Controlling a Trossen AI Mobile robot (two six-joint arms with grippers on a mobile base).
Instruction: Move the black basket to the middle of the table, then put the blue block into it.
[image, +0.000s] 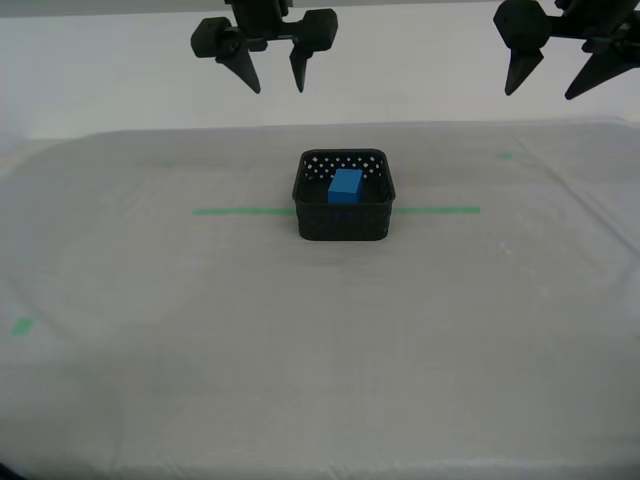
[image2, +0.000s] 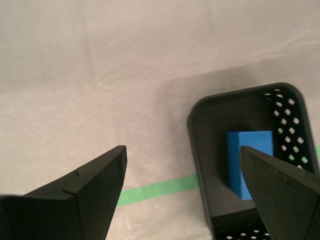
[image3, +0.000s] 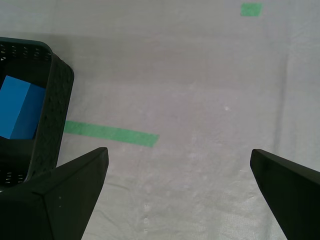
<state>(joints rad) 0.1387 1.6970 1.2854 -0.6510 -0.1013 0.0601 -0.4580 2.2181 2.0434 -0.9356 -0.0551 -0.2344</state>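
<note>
The black basket (image: 340, 226) stands at the middle of the table (image: 300, 360), on the green tape line (image: 240, 211). The blue block (image: 346, 186) lies inside it. My second gripper (image: 277, 88) hangs open and empty high above the table, behind the basket and slightly to the exterior view's left. Its wrist view shows the basket (image2: 200, 150) and the block (image2: 247, 160) beside one fingertip. My first gripper (image: 541, 94) hangs open and empty high at the exterior view's right. Its wrist view shows the basket (image3: 52, 115) and block (image3: 20, 107) off to one side.
Small green marks lie on the cloth at the far right (image: 505, 155) and near left (image: 22, 326). The tape line (image3: 110, 133) ends a short way past the basket. The table's front edge runs along the bottom of the exterior view.
</note>
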